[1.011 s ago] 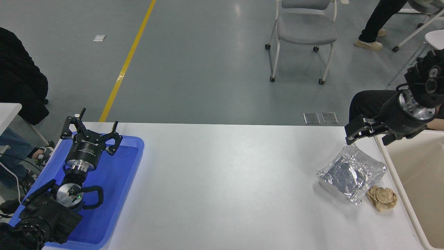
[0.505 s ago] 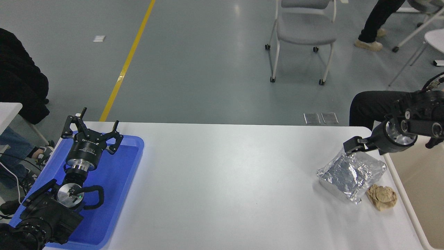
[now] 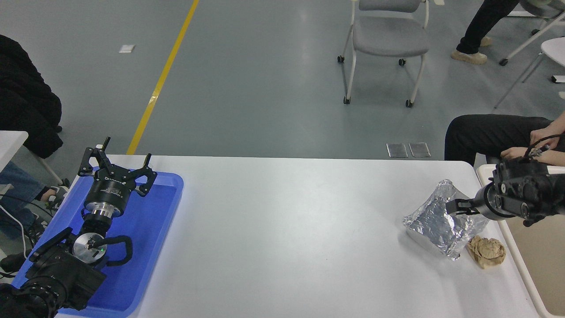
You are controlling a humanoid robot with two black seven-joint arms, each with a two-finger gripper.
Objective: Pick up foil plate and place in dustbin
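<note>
step: grasp approach | right gripper (image 3: 455, 206) lowered onto foil plate (image 3: 441, 223), finger state cannot be told | next: closure on rim, lift toward dustbin (image 3: 521, 260) | left gripper (image 3: 115, 170) spread wide, parked over blue tray (image 3: 170, 194)

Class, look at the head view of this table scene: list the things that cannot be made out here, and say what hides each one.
1. Right gripper: open or shut on the foil plate? Fingertips overlap in this view.
2. Dustbin: cut off by the right edge and hidden by the arm; inside mostly unseen.
3. Blue tray: largely covered by the parked left gripper and its arm.
4. Seated person: cropped at the right edge.
</note>
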